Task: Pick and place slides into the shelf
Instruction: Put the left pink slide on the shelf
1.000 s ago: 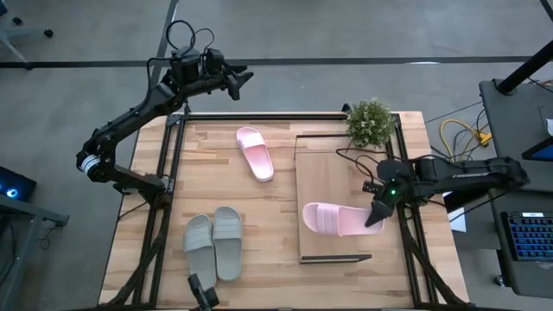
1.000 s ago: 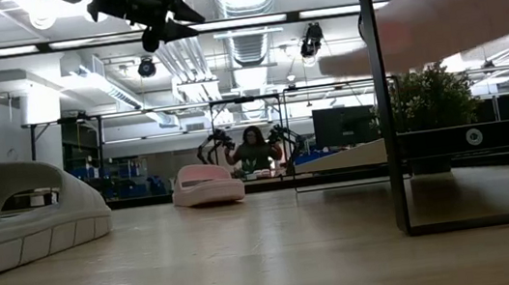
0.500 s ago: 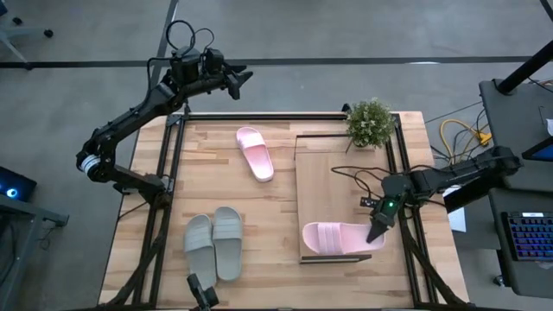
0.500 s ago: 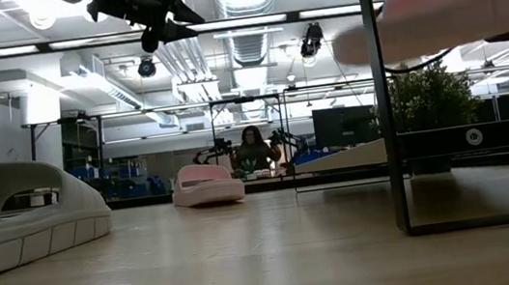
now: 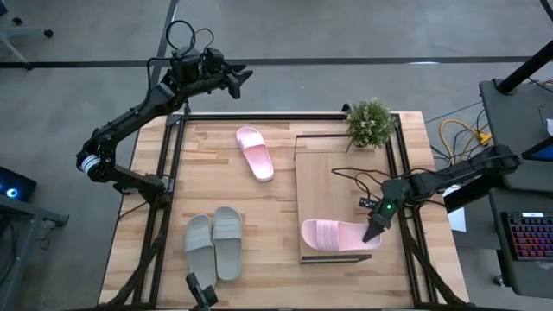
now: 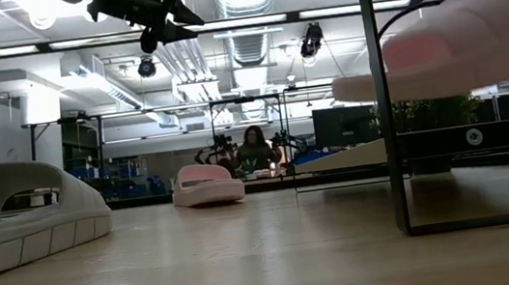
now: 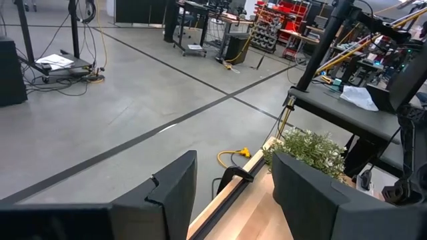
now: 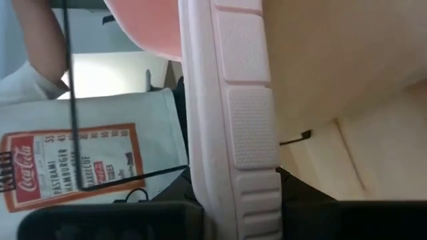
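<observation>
One pale pink slide (image 5: 337,234) is held over the near end of the shelf (image 5: 333,177), a light-wood board in a thin black frame. My right gripper (image 5: 374,231) is shut on its right end. In the low view that slide (image 6: 456,40) shows high beside the shelf's black post (image 6: 380,98). The second pink slide (image 5: 255,153) lies sole-down on the tabletop left of the shelf. Both grey-green slides (image 5: 213,244) lie side by side at the near left. My left gripper (image 5: 242,79) hangs open, high beyond the table's far-left corner. My right gripper holds the pink slide by the end that points to the table's right (image 5: 366,233), pinched between its two fingers. The fingers come from the right, slanting down. In the wrist view the ribbed sole edge (image 8: 250,180) runs out from between them. The slide is held above the board, not resting on it.
A small potted plant (image 5: 370,123) stands at the shelf's far end, by the table's far-right corner. Black frame rails (image 5: 168,173) run along the table's left and right sides. A person (image 6: 255,147) sits far behind the table. Bare planks lie between the slides.
My right gripper has carried the pink slide along the shelf toward the table's near edge and a little downward, staying shut on it. The slide is now held level over the shelf's near end.
</observation>
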Controlling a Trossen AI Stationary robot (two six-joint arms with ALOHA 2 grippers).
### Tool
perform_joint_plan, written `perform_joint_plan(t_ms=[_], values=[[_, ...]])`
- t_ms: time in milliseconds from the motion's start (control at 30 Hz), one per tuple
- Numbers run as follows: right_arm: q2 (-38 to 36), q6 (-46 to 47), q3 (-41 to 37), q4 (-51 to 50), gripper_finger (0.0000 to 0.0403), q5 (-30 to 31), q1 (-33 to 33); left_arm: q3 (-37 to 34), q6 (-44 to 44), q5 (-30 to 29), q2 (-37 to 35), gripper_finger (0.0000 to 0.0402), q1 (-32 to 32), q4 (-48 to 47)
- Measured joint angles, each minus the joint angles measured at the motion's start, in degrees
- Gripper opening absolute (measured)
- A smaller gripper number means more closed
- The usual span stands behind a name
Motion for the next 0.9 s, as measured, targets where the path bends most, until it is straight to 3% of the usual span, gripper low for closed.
perform_joint_plan(t_ms=[467, 900], values=[[2.7, -0.6, -2.7, 9.1, 0.0053, 1.3, 1.5, 0.0, 0.0, 0.0, 0.0, 0.0178, 0.0, 0.0], [14.2, 1.3, -2.8, 22.4, 0.0053, 1.3, 3.9, 0.0, 0.0, -0.5, 0.0, 0.0178, 0.0, 0.0]])
